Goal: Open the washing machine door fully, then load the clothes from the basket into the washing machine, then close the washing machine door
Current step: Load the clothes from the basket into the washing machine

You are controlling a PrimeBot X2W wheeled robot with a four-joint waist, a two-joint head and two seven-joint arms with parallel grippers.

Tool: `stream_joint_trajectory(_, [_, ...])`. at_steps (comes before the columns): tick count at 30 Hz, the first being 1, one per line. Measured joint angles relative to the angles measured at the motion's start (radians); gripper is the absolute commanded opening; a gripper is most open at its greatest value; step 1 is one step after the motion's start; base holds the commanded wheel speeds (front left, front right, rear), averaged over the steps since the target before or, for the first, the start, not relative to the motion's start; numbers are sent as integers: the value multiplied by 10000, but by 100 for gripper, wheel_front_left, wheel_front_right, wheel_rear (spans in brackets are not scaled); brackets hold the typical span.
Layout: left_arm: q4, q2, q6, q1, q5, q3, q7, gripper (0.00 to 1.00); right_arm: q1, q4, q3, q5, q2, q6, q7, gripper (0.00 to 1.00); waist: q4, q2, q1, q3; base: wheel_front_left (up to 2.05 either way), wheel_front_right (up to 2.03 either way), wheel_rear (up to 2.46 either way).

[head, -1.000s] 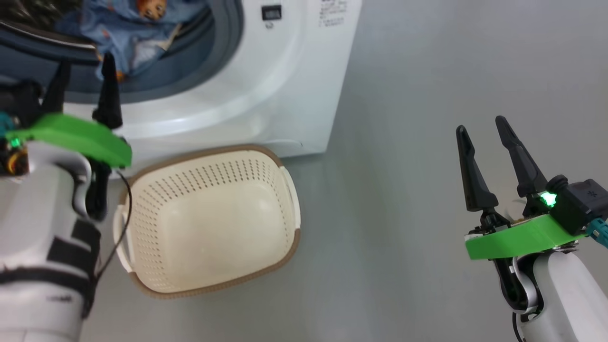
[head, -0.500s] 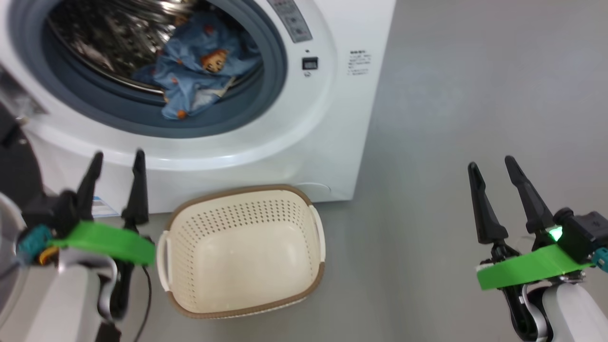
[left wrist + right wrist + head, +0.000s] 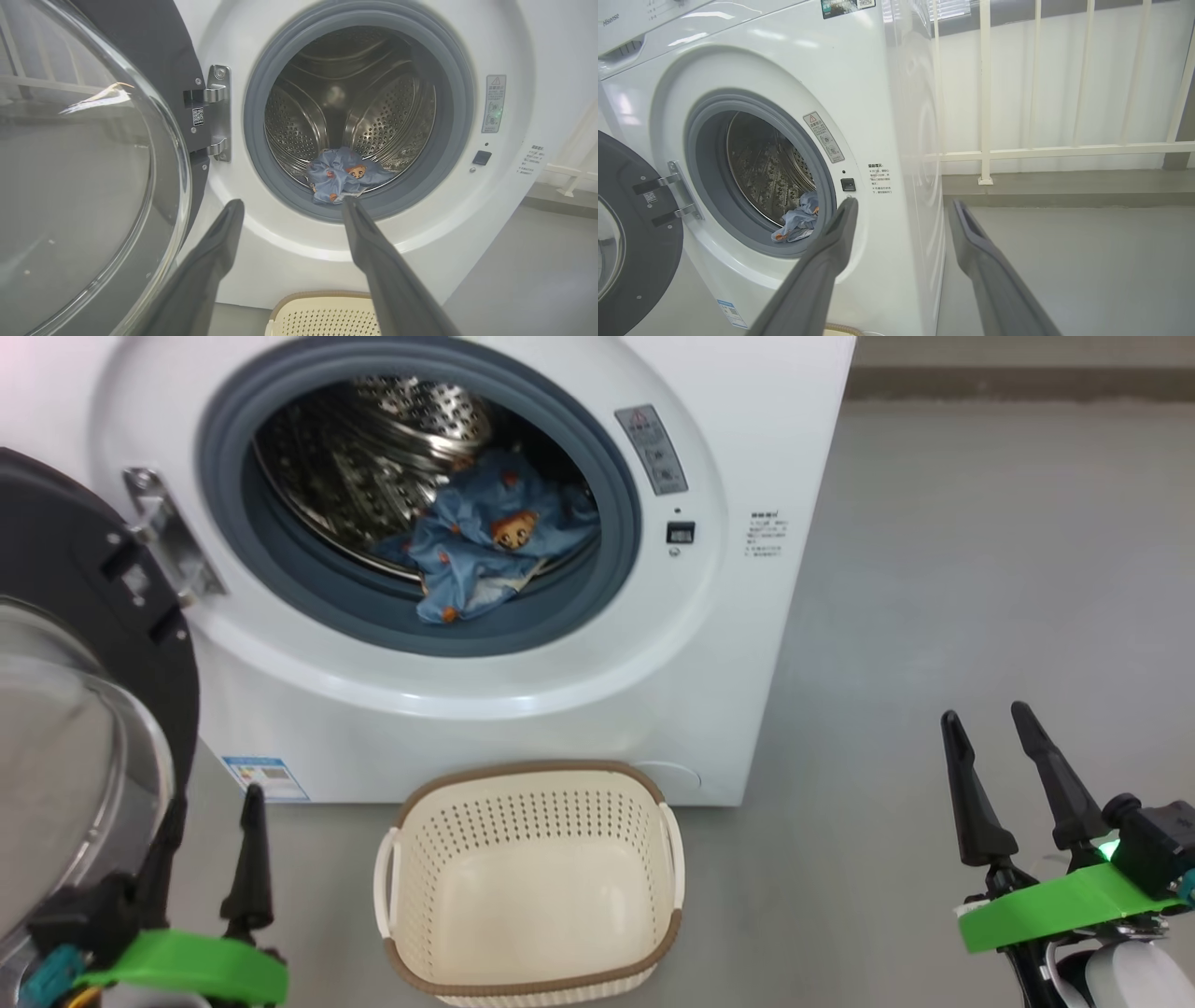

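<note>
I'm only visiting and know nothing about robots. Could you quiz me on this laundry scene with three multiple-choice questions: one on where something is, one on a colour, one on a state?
1. Where are the clothes?
A. In the basket
B. Inside the washing machine
C. On top of the machine

2. What colour is the basket's rim?
A. Green
B. Black
C. Brown

3. How does the washing machine door stand?
A. Swung open
B. Shut
C. Removed from the machine

Answers:
1 B: the blue printed fabric lies at the front of the steel drum, and the basket is empty.
2 C: a brown woven-look band runs round the basket's top.
3 A: the door hangs on its hinge at the left of the head view, leaving the opening uncovered.
</note>
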Motion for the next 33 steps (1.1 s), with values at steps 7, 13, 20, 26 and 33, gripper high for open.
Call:
stream_joint_trajectory(7, [-508,-21,88,897,-12,408,0,100,173,4,29,75,-19,0,0,100,187,0,1,-392,0,0,0])
stream_joint_trajectory(13, [-744,-58,155,1061,-12,476,0,100,201,15,61,90,-79,0,0,100,214,0,1,-448,0,0,0])
stream_joint_trajectory(20, [-775,-52,146,1213,-23,443,0,100,323,86,249,98,-146,0,0,100,160,0,1,-435,0,0,0])
stream_joint_trajectory(26, [-775,-48,146,1213,2,430,0,100,327,92,259,98,-171,0,0,100,122,0,2,-446,0,0,0])
stream_joint_trajectory(33, [-775,-48,144,1213,127,430,0,100,329,121,282,102,-230,0,2,100,89,0,1,-466,0,0,0])
